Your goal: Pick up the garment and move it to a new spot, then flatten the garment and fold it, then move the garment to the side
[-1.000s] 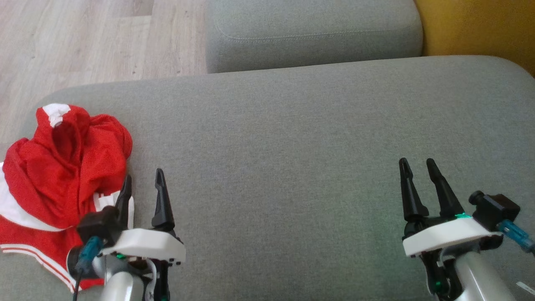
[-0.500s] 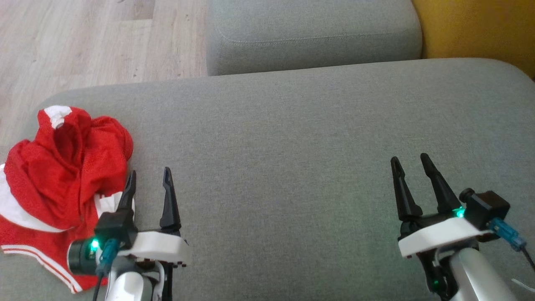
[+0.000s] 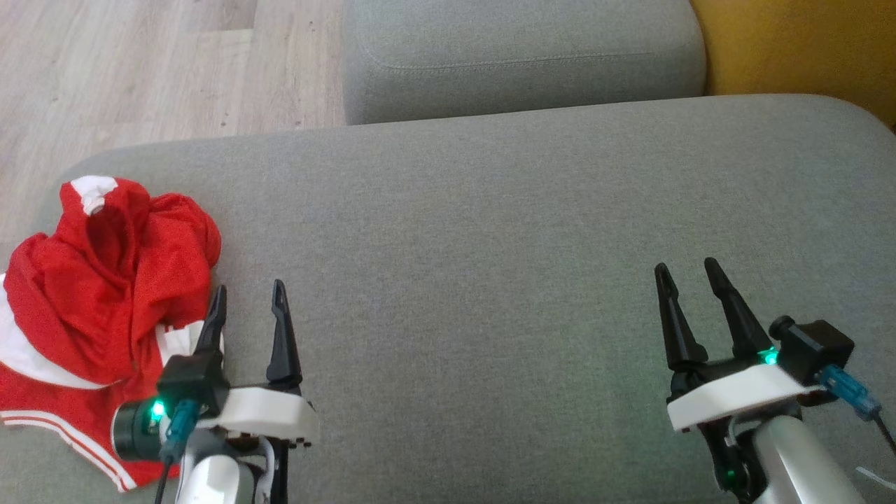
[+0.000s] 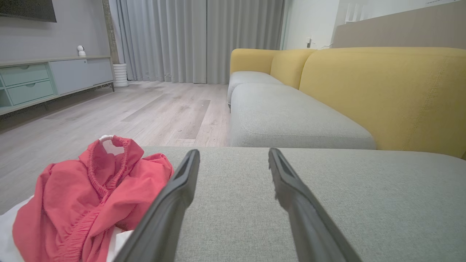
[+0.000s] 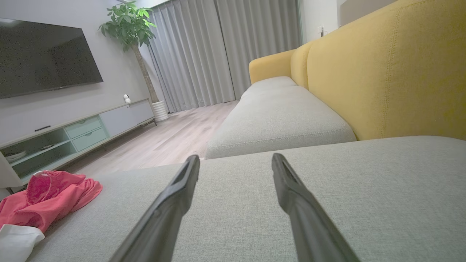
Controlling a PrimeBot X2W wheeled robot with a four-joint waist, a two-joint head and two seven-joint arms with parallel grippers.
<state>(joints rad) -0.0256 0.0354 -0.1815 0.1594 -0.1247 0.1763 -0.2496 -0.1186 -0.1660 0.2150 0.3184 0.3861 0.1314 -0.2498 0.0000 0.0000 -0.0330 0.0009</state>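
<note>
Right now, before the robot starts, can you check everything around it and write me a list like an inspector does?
Surface: grey sofa cushion, flat and smooth.
Job's things: red garment with white trim, crumpled in a heap at the cushion's left end, not yet picked up.
Clutter: nothing seen.
Grippers: left gripper open, holding nothing, right next to the garment; touching or not, cannot tell. Right gripper open, holding nothing, far from the garment.
Cables: left wrist cable and right wrist cable, both with blue plugs, neither on the garment.
Surroundings: wooden floor, second grey cushion, yellow backrest, curtains, TV, plant.
</note>
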